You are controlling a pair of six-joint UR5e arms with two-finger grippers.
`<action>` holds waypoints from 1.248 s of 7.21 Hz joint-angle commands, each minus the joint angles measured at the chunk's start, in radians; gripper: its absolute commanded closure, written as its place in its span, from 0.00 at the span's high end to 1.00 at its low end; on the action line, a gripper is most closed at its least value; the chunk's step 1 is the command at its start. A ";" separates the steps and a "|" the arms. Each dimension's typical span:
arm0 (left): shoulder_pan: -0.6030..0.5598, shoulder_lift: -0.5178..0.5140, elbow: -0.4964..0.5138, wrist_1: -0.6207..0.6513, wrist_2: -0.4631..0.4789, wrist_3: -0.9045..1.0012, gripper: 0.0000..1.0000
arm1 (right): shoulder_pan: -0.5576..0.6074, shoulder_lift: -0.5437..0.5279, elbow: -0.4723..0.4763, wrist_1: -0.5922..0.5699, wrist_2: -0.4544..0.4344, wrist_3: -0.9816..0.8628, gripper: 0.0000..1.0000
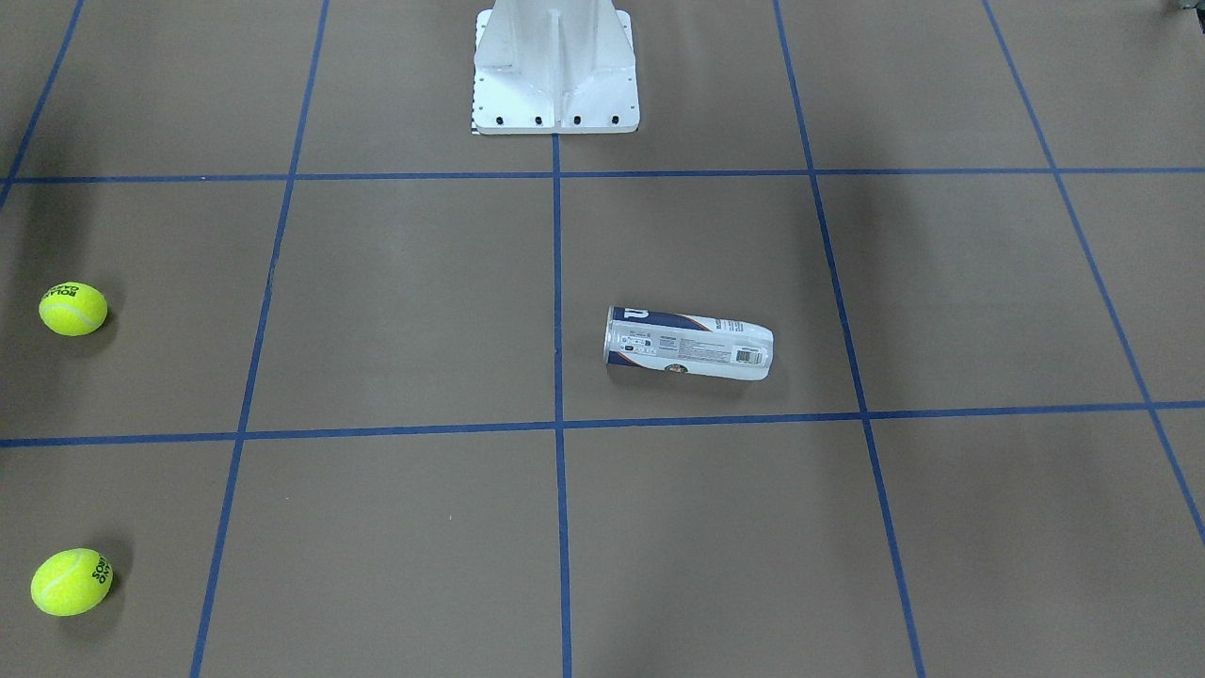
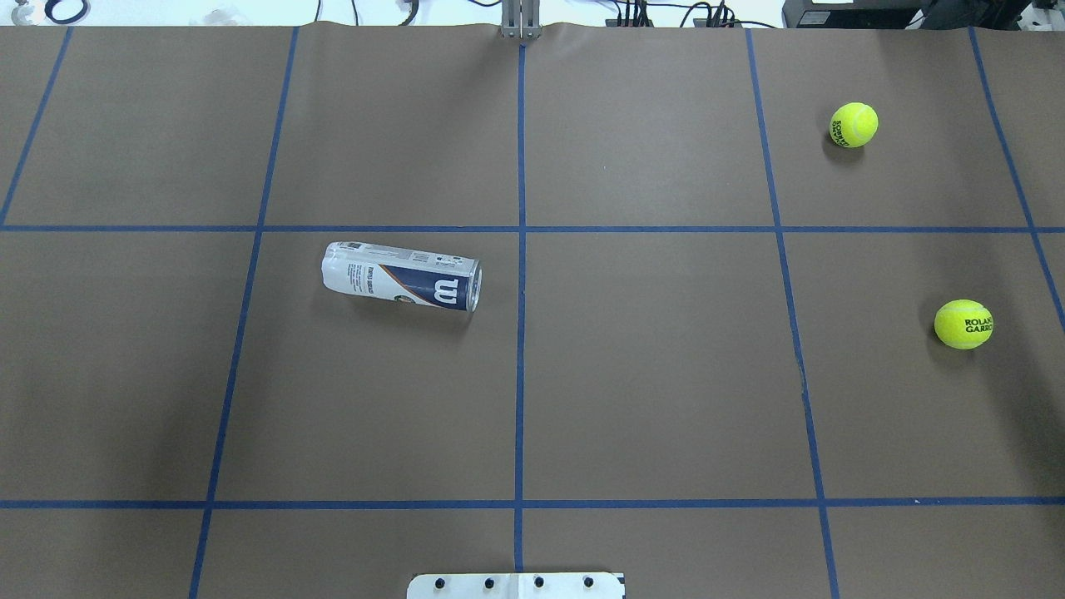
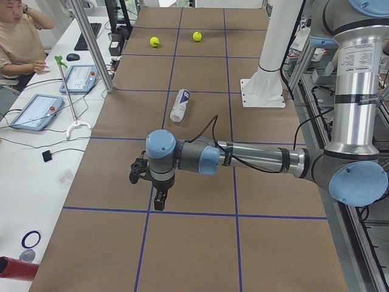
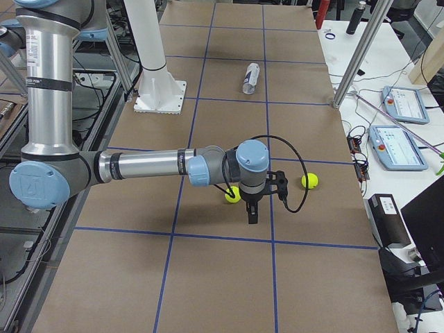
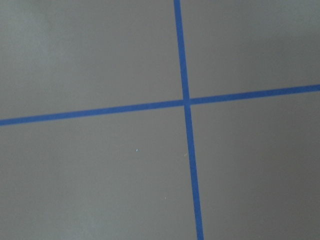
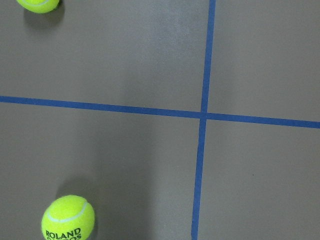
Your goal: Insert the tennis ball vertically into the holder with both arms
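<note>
White pedestal base (image 1: 555,85) bolted on brown table (image 1: 405,311) gridded with blue tape (image 1: 557,282); two tablets (image 3: 35,111) near seated operator (image 3: 21,36).

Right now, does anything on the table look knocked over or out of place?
Yes: the clear plastic tennis-ball tube with the navy and white label lies on its side, slightly askew to the blue tape grid, not upright. Nothing looks spilled or damaged.

Overhead and front views face oppositely, sharing the holder (image 2: 402,276).
</note>
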 commanded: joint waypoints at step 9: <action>0.357 -0.491 0.019 -0.281 0.031 -0.035 0.99 | 0.000 0.005 0.000 0.000 0.009 0.005 1.00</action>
